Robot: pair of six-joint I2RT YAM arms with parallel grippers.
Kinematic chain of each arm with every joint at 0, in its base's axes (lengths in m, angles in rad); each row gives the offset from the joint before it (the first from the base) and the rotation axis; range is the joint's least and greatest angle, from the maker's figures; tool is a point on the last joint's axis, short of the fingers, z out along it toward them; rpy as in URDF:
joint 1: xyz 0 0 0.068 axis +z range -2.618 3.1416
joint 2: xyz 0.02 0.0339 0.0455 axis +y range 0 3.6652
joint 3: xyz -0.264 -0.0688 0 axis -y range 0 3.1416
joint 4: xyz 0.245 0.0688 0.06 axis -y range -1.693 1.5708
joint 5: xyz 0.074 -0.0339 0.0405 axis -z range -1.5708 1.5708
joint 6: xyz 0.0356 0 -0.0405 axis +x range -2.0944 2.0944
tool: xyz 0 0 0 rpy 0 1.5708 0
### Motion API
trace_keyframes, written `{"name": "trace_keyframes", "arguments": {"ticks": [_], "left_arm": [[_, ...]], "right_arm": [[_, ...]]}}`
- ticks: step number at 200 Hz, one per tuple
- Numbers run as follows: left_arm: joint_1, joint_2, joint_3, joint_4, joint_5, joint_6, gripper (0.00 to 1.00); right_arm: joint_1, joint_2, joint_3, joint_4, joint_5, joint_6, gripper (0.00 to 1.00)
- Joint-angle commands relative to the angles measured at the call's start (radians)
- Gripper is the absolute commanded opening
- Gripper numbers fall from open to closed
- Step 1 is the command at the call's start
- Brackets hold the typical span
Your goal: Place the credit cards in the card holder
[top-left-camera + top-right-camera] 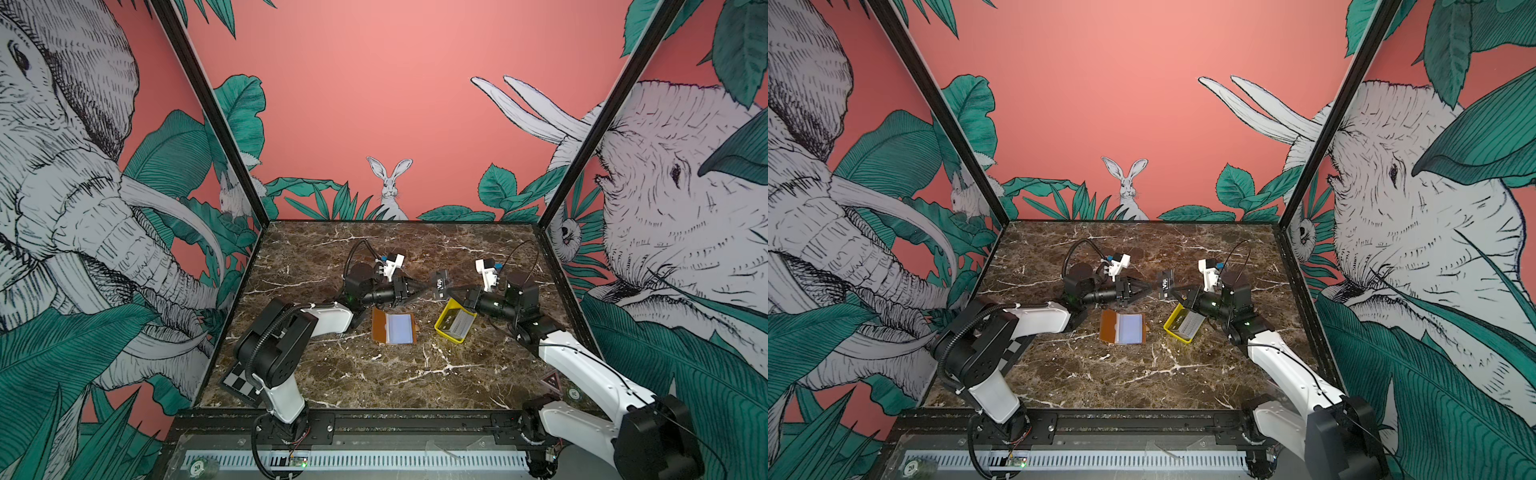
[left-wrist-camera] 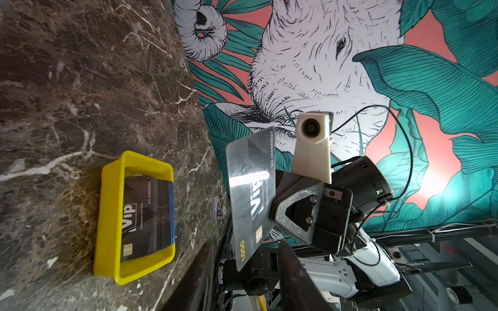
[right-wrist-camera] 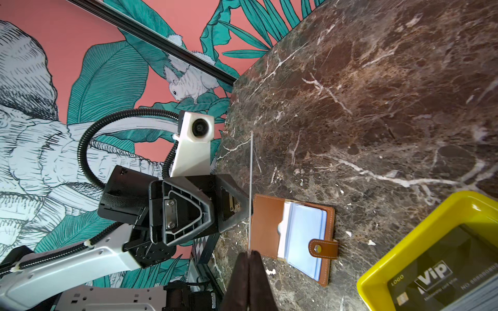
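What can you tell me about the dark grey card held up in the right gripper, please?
The thin, glossy dark grey plastic card bears white "Vip" lettering, a gold chip, a yellow "LOGO" and a number along one edge; glare streaks its face. It is held upright above the brown marble table, pinched at one long edge by the right gripper, fingers shut. The left gripper, fingers open, is close by; whether it touches the card is unclear.

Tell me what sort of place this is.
Probably a robot test booth: a left arm and right arm mounted by a front rail, a marble-look tabletop, and printed jungle wall panels closing it in.
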Motion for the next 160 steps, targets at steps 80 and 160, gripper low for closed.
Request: {"name": "trace_keyframes", "arguments": {"ticks": [80, 160], "left_arm": [[0.007, 0.036, 0.039, 0.168, 0.038, -0.107, 0.33], [0.008, 0.051, 0.042, 0.233, 0.024, -0.152, 0.18]], "right_arm": [[-0.004, 0.067, -0.013, 0.254, -0.100, 0.126, 0.00], [-0.002, 0.097, -0.062, 0.326, -0.109, 0.162, 0.00]]}}
